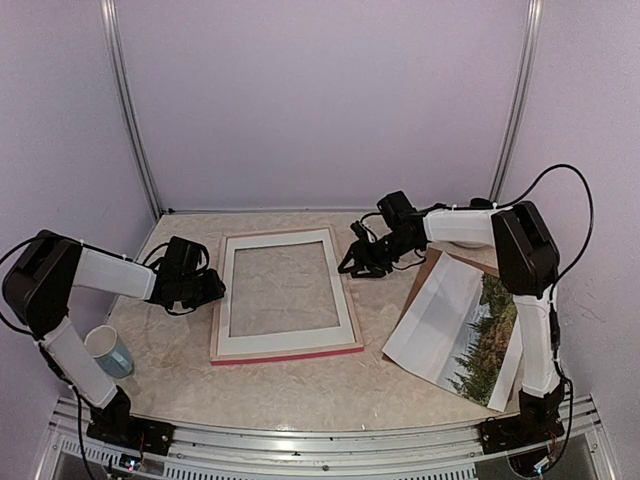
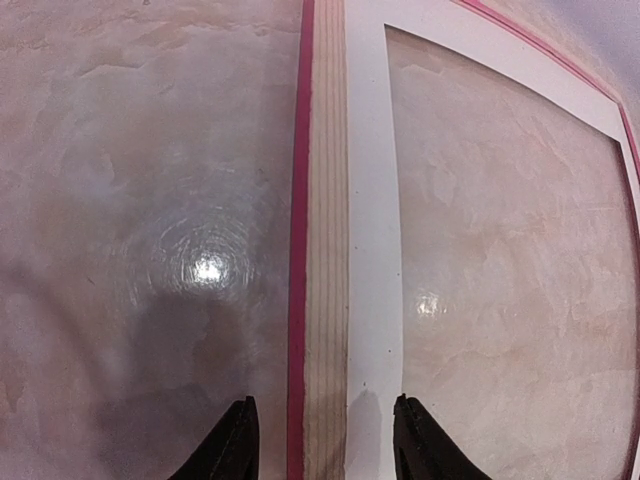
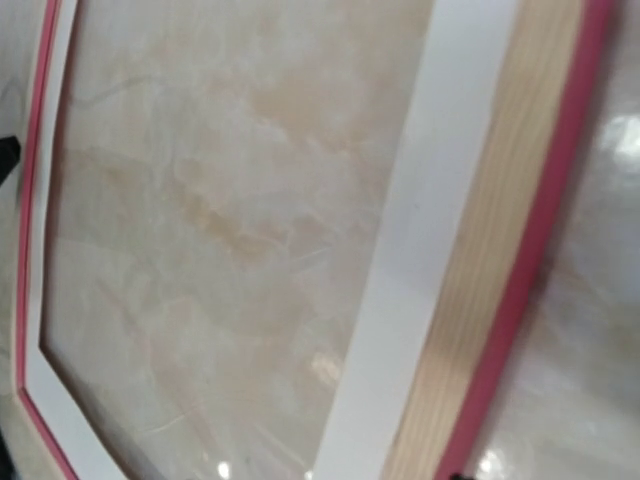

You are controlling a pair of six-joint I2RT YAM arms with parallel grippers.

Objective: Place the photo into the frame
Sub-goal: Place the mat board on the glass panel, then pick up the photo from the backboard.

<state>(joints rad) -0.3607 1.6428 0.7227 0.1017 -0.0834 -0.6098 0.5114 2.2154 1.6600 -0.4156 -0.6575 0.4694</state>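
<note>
The frame (image 1: 287,351) lies flat in the middle of the table, pale wood back up, pink-red edge along its near side. A white mat (image 1: 345,300) sits inside it. My left gripper (image 1: 205,288) is at the frame's left rail; in the left wrist view its fingers (image 2: 238,442) stand open on either side of the rail (image 2: 325,250). Over the frame's far right corner my right gripper (image 1: 358,264) has its fingers spread, holding nothing. The right wrist view is blurred and shows much of the frame. The photo (image 1: 485,335) lies to the right, partly under a white sheet.
A brown backing board (image 1: 432,264) lies under the photo by the right arm (image 1: 520,250). A pale blue cup (image 1: 108,351) stands near the left arm's base. Lilac walls close in the table on three sides.
</note>
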